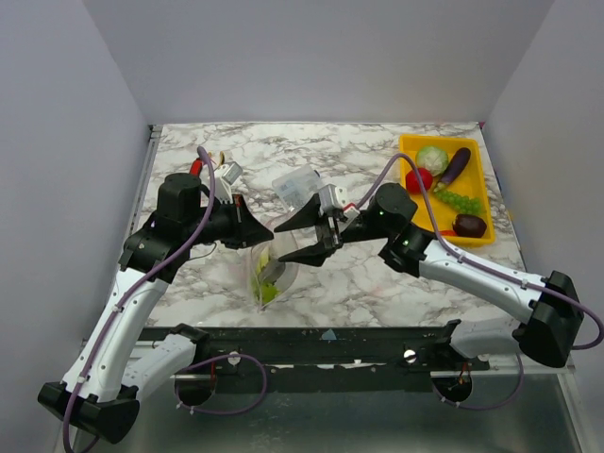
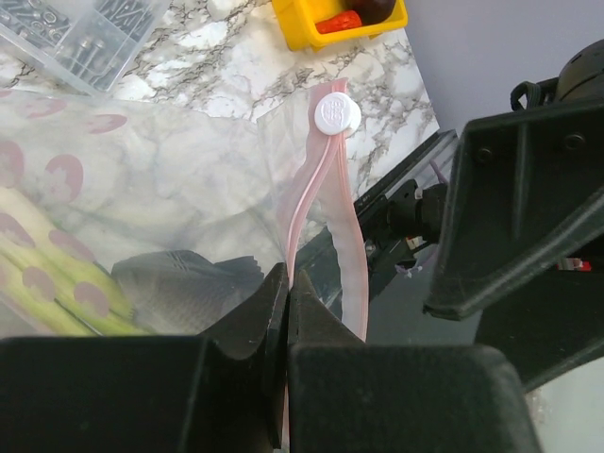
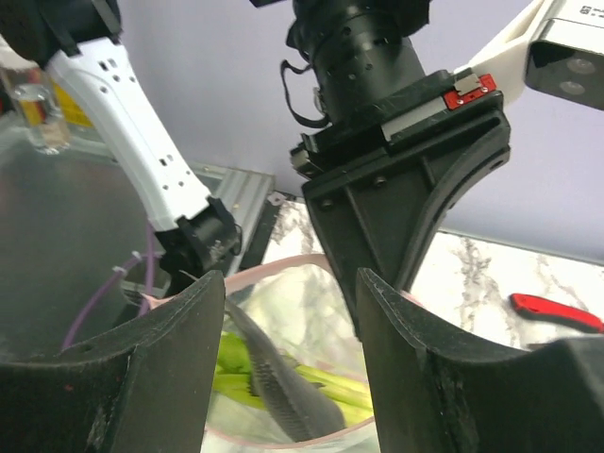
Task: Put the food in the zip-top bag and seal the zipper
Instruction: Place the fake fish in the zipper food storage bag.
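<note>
Grey walls point(image 1: 311, 57) close you in at the left, top and right of the overhead frame, and a black rail point(image 1: 311, 344) crosses the bottom. The bare marble-patterned table point(image 1: 377, 283) lies mostly centre-right and upper centre. A yellow plastic tray point(image 1: 440, 139) sits upper right, holding a pale green cabbage ball point(image 1: 432, 158), red round fruit point(image 1: 419, 179), green grape bunch point(image 1: 458, 201) and dark maroon piece point(image 1: 469, 225). The clear, crinkly plastic zip-top bag point(image 1: 269, 274) is at centre frame with long green pods point(image 3: 236, 363) inside. Your left gripper point(image 2: 288, 283) is clamped tight on the narrow pink zipper point(image 2: 316, 179) at the bag's mouth edge. Your right gripper point(image 3: 288, 283) stands with jaws apart, holding nothing, just above the mouth.
</note>
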